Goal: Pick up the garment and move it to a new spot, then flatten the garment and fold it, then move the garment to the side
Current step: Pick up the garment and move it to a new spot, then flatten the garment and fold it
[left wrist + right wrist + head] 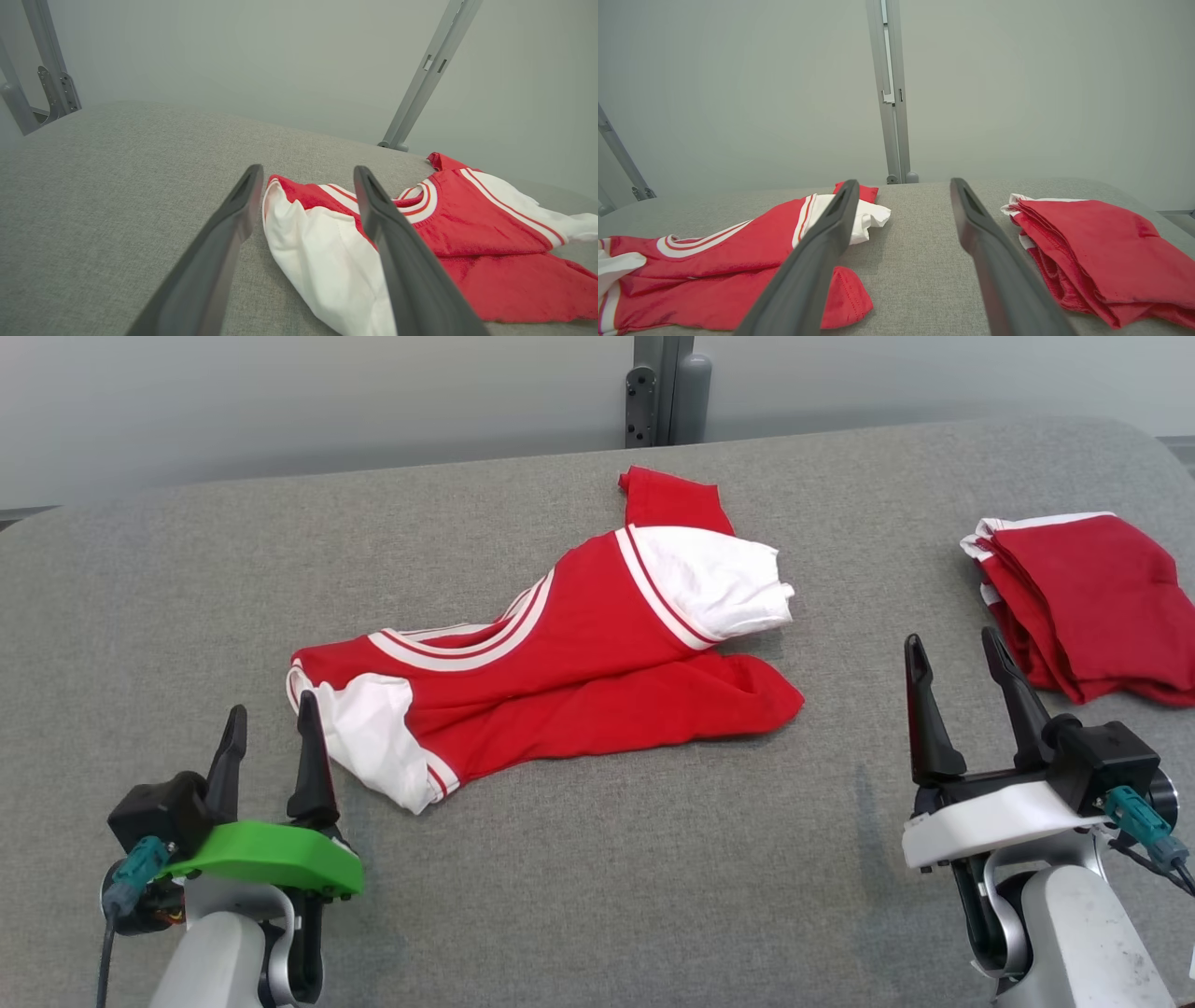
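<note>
Left gripper point(271, 723): fingers spread wide, holding nothing, tips just beside the white sleeve of the garment point(579, 663). Right gripper point(952, 649): fingers likewise spread and empty, over bare surface near the counter's front right corner.

The garment is a red jersey with white sleeves and striped trim. It lies rumpled mid-counter, one sleeve towards the far edge. A folded pile point(1092, 607) of matching red cloth sits at the right edge.

The counter point(597, 877) is covered in grey woven fabric. A metal post point(665, 392) and a pale wall stand behind the far edge.
</note>
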You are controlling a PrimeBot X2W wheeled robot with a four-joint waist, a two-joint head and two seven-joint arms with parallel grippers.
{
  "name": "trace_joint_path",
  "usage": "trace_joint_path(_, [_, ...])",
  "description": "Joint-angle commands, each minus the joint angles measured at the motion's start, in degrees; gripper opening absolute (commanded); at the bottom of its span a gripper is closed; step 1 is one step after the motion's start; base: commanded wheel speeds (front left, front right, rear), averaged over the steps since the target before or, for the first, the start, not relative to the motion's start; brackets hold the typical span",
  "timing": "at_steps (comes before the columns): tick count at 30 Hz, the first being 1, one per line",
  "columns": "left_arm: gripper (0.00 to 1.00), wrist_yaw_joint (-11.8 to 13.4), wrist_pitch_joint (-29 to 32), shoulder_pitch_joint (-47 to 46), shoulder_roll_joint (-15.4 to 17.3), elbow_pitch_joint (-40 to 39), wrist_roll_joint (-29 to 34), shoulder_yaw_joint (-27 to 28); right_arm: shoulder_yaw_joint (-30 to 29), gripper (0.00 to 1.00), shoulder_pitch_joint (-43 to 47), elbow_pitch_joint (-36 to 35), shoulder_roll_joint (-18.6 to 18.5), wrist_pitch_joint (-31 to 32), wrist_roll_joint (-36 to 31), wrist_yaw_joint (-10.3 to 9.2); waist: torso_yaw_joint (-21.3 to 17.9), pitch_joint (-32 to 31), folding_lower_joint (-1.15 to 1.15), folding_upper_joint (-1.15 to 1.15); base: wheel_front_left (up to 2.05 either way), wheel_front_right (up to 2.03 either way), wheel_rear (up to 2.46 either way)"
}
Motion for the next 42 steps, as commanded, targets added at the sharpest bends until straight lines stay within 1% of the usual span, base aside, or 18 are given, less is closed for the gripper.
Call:
trace_joint_path(1, [1.0,-0.09,-0.01,1.63,-0.56,-1.47,1.27,0.35,-0.1,1.0,0.93,-0.21,-0.05,0.21,-0.48,-0.02,0.29,-0.47,0.0,0.0,0.0,0.0,0.0])
trace_joint_path(5, [1.0,0.81,-0.01,4.33,-1.01,-5.34,5.83,0.01,0.05,1.0,1.55,-0.37,-0.04,0.41,-0.92,-0.02,0.57,-1.23,0.0,0.0,0.0,0.0,0.0])
trace_joint_path(10, [1.0,1.6,-0.01,8.28,-3.29,-9.17,8.46,0.15,0.27,1.0,3.24,-0.37,-0.05,0.24,-1.33,-0.02,1.02,-2.28,0.0,0.0,0.0,0.0,0.0])
trace_joint_path(14, [1.0,1.38,-0.01,10.62,-4.63,-10.54,9.24,0.33,0.06,1.0,4.76,0.07,-0.05,-0.07,-0.69,-0.02,1.58,-2.89,0.0,0.0,0.0,0.0,0.0])
trace_joint_path(24, [1.0,0.64,-0.01,11.73,-5.99,-9.75,9.92,1.37,0.97,1.0,5.77,1.57,-0.05,-0.77,0.97,-0.02,1.9,-3.41,0.0,0.0,0.0,0.0,0.0])
trace_joint_path(34, [1.0,0.1,-0.01,11.34,-6.49,-8.92,11.11,2.02,1.24,1.0,4.81,2.22,-0.05,-1.19,0.82,-0.02,1.57,-3.19,0.0,0.0,0.0,0.0,0.0])
trace_joint_path(42, [1.0,-0.24,-0.01,9.66,-6.69,-7.96,12.63,0.81,1.56,1.0,4.32,2.37,-0.05,-1.28,0.93,-0.02,1.06,-2.7,0.0,0.0,0.0,0.0,0.0])
